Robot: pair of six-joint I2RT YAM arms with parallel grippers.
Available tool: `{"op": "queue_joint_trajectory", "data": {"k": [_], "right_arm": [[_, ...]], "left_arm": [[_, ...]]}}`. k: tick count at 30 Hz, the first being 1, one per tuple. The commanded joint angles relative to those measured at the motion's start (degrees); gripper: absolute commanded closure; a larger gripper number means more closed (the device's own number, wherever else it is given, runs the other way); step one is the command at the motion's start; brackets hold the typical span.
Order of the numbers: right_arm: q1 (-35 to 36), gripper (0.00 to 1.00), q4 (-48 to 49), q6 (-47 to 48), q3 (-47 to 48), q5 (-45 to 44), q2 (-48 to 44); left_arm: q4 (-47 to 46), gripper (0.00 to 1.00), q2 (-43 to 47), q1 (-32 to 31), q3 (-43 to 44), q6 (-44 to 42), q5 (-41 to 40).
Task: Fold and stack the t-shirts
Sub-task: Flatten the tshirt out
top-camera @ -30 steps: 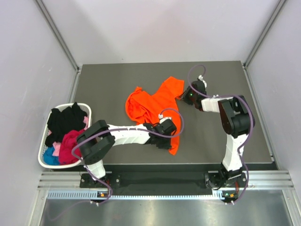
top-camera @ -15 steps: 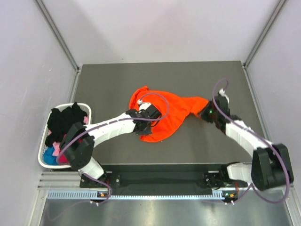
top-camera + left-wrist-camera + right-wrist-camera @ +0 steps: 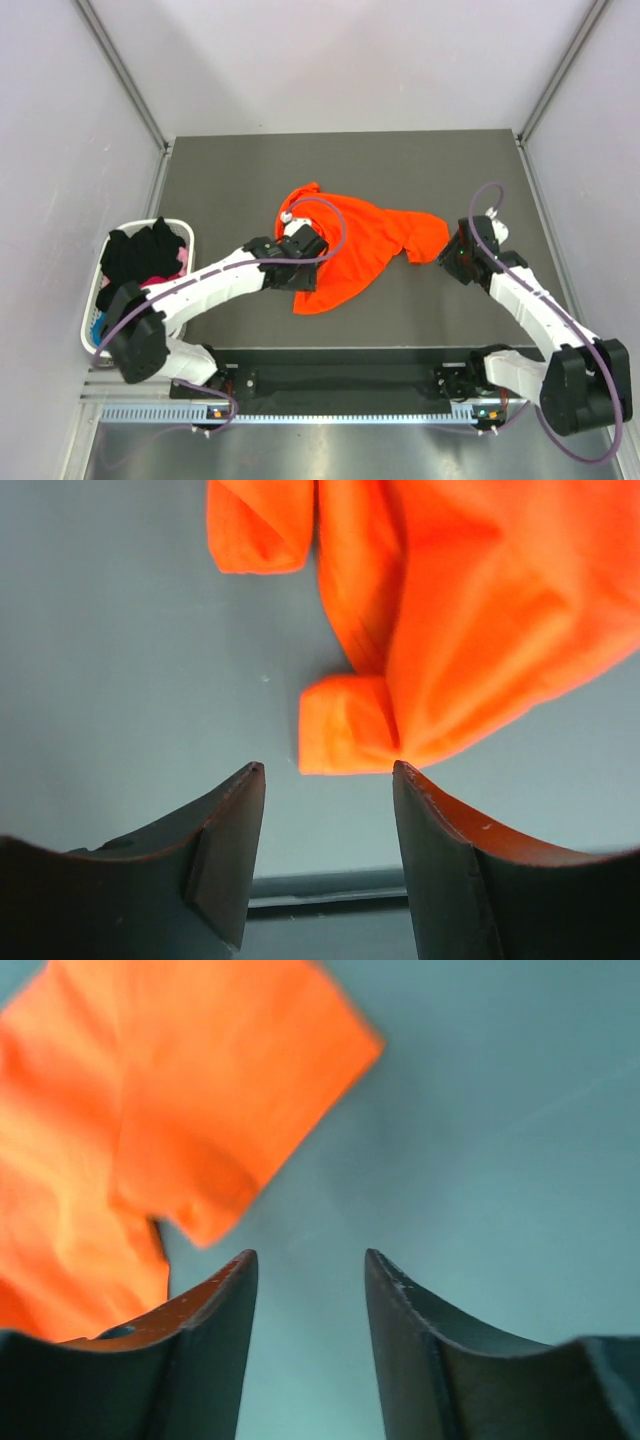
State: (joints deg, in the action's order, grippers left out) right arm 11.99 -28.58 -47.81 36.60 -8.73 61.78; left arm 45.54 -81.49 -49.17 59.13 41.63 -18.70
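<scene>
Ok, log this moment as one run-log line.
orange t-shirt: crumpled, unfolded on table | left hand: open, empty | right hand: open, empty | other t-shirts: in basket

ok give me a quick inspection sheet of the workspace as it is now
surface: dark grey table
job's things: orange t-shirt crumpled mid-table, unfolded; heap of t-shirts, black, magenta, blue, in white basket at left
clutter: nothing seen
grippers: left gripper open, empty, by the orange t-shirt's near edge; right gripper open, empty, by its right end
cables: purple cables looped over both wrists
surroundings: white walls
</scene>
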Motion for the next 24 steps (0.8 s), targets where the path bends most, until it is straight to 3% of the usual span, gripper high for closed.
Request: {"op": "queue_joint_trajectory", "data": {"k": [1, 8, 10, 13, 24], "right_arm": [[-3.98, 0.54, 0.71, 2.02, 3.74, -3.41, 3.60], [-9.70, 0.57, 4.93, 3.08, 6.64, 0.47, 10.90], [-10.14, 0.58, 5.37, 2.64, 7.25, 0.73, 13.44], [-10.58, 0.59, 5.90, 1.59, 8.31, 1.00, 16.52], [-11.55, 0.61, 10.65, -0.70, 11.03, 1.35, 23.90]], "left_arm": [[-4.11, 0.41, 5.37, 0.12, -4.80, 0.03, 6.37], [-8.51, 0.49, 7.57, 2.14, -12.10, 5.04, 10.78], [-10.81, 0.50, 8.45, 4.68, -14.57, 4.60, 14.89], [-10.30, 0.51, 8.63, 7.68, -15.19, 4.69, 14.84], [-15.04, 0.45, 21.02, 8.03, -23.70, 10.40, 12.46]]}}
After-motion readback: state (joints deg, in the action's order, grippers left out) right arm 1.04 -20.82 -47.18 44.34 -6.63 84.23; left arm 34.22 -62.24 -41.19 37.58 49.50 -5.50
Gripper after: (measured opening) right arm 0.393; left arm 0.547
